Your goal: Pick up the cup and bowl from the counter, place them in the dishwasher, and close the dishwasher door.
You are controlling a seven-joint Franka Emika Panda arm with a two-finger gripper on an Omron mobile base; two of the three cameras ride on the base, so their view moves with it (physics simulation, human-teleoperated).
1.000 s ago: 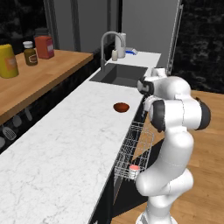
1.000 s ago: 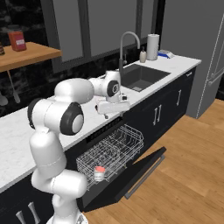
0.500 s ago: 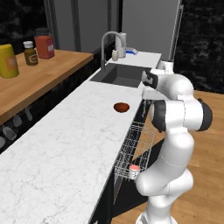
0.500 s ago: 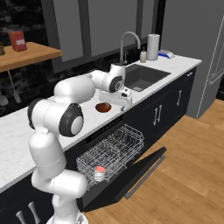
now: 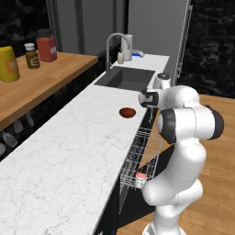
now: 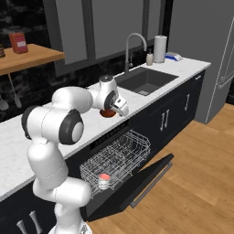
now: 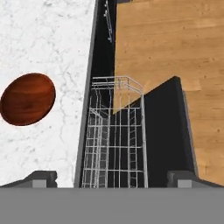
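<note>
While the cup (image 6: 104, 179) already stands in the pulled-out wire rack (image 6: 116, 160) of the dishwasher (image 6: 112, 176), above the lowered dishwasher door (image 6: 144, 178), the step in hand looks like the bowl. Nearest the base, the white arm bends forward and carries the tool (image 6: 121, 107) with its fingers (image 7: 42, 178) spread wide apart and nothing between them, high over the table's front edge. Seen from the hand, it looks down on the rack, with the dark red-brown bowl (image 7: 28, 99) off to one side on the marble table (image 5: 59, 156). To do this well, I would shift the tool across until one finger sits inside the rim and one outside, then descend straight and close gently. Further back lie the sink (image 5: 126, 78) and faucet (image 5: 114, 43).
</note>
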